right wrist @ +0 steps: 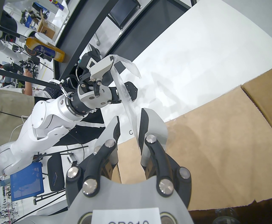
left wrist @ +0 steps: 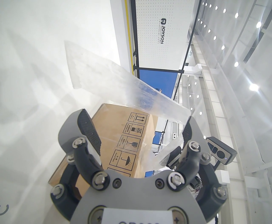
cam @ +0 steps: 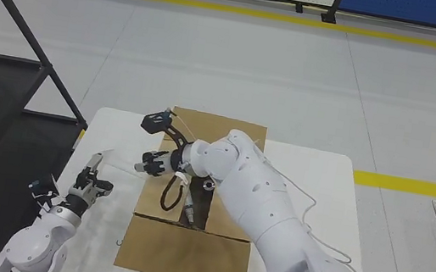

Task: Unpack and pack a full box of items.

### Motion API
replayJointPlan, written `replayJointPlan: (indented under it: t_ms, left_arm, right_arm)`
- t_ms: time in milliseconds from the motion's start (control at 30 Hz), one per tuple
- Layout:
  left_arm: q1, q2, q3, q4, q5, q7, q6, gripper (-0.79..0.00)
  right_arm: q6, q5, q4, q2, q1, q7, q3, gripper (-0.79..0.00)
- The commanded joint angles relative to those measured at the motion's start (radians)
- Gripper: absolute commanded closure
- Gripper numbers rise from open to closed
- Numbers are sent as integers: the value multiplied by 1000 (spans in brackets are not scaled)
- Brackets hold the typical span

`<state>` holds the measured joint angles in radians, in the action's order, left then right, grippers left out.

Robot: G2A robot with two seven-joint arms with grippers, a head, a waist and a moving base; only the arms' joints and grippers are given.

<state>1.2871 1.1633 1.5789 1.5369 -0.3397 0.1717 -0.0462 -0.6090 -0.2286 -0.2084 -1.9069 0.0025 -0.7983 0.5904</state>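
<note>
box [left wrist: 127, 135] side has handling-symbol labels, txt too small; wall panel [left wrist: 161, 31] w/ a logo.

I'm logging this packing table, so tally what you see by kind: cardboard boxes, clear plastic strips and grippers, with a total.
Cardboard box: 1
Clear plastic strip: 1
Grippers: 2 (left gripper, right gripper)
Total: 4

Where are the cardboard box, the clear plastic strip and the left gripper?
cardboard box [cam: 182, 255]: top view, on its open flap nearest the robot.
clear plastic strip [left wrist: 119, 82]: left wrist view, its middle.
left gripper [left wrist: 136, 118]: left wrist view, midway between fingertips.
</note>
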Motion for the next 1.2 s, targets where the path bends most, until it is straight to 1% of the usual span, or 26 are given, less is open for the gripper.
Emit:
replayJointPlan:
  t_ms: [0, 67, 100, 133, 167, 200, 767, 967, 1100, 1167]
  left_arm:
    - [0, 1, 1, 0, -1, 2, 1, -785]
    - [0, 1, 2, 0, 0, 4, 1, -785]
    - [1, 1, 3, 0, 0, 5, 1, -785]
    - [1, 2, 5, 0, -1, 4, 1, -785]
    - [2, 2, 6, 0, -1, 4, 1, -785]
    - [2, 2, 7, 1, -1, 5, 2, -785]
    - [4, 4, 46, -11, -22, 12, 9, -785]
    - [6, 6, 42, -13, -18, 16, 5, -785]
    - [3, 4, 33, -24, 1, 54, -3, -785]
    - [3, 0, 25, -35, 40, 117, -6, -785]
  right_arm:
    - [5, -7, 0, -3, 0, 0, -1, -212]
    - [9, -9, 3, -6, 0, 1, 1, -182]
    - [10, -10, 4, -7, 0, 0, 1, -142]
    - [11, -11, 6, -8, 1, 0, 3, -68]
    - [11, -11, 8, -9, 1, 0, 4, -18]
    - [11, -12, 10, -10, 1, -1, 5, 0]
    - [30, -27, 23, -17, 6, -6, 25, 0]
    - [28, -32, 23, -17, 6, -10, 32, 0]
    - [24, -34, 24, -17, 7, -12, 37, 0]
    - [24, -35, 24, -17, 8, -12, 40, 0]
